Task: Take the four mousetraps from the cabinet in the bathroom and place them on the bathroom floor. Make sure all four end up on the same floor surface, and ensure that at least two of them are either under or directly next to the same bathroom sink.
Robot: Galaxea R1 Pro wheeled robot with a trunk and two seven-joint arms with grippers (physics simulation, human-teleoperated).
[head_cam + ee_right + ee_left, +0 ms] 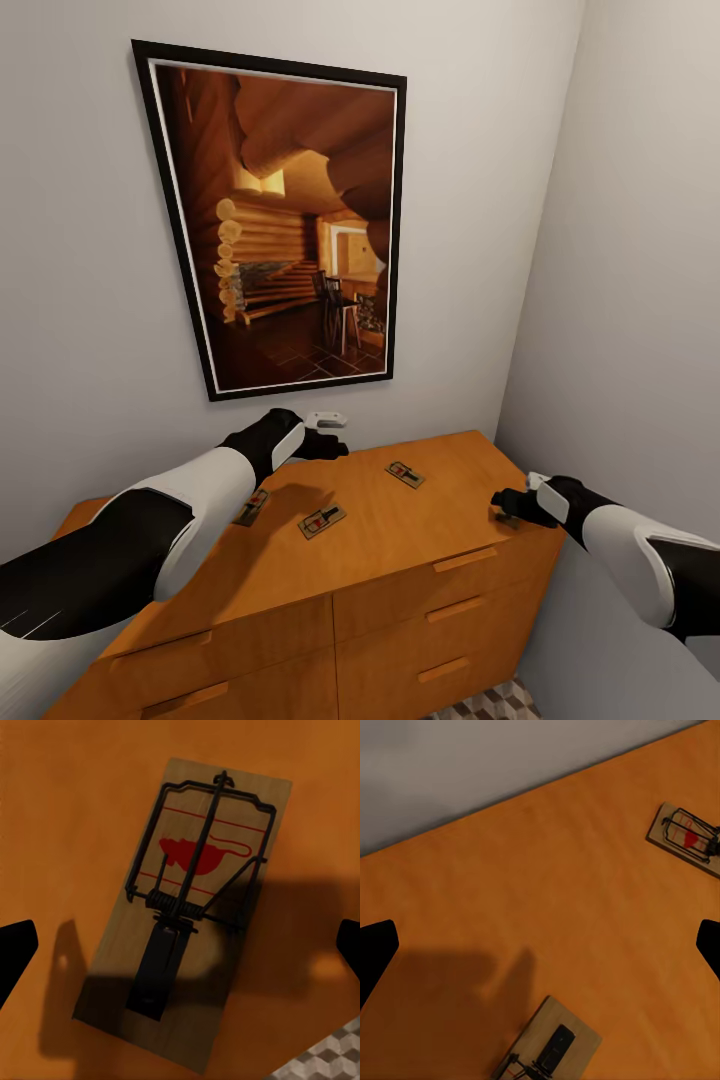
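Note:
Three mousetraps lie in plain sight on top of the orange-brown cabinet [440,575]: one [405,474] toward the back, one [322,521] in the middle and one [252,507] partly behind my left forearm. My left gripper [322,445] hovers open near the wall above the cabinet top; its wrist view has two mousetraps [688,836] [549,1046] below the open gripper [540,949]. My right gripper [512,508] hangs open over another mousetrap [187,907] near the cabinet's right end, its fingertips [15,952] wide on both sides, not touching. The sink is out of view.
A large framed picture [290,215] hangs on the wall behind the cabinet. A side wall [640,300] stands close to the cabinet's right end. A patch of cube-patterned floor [490,705] lies below the drawers, and past the cabinet edge [322,1061].

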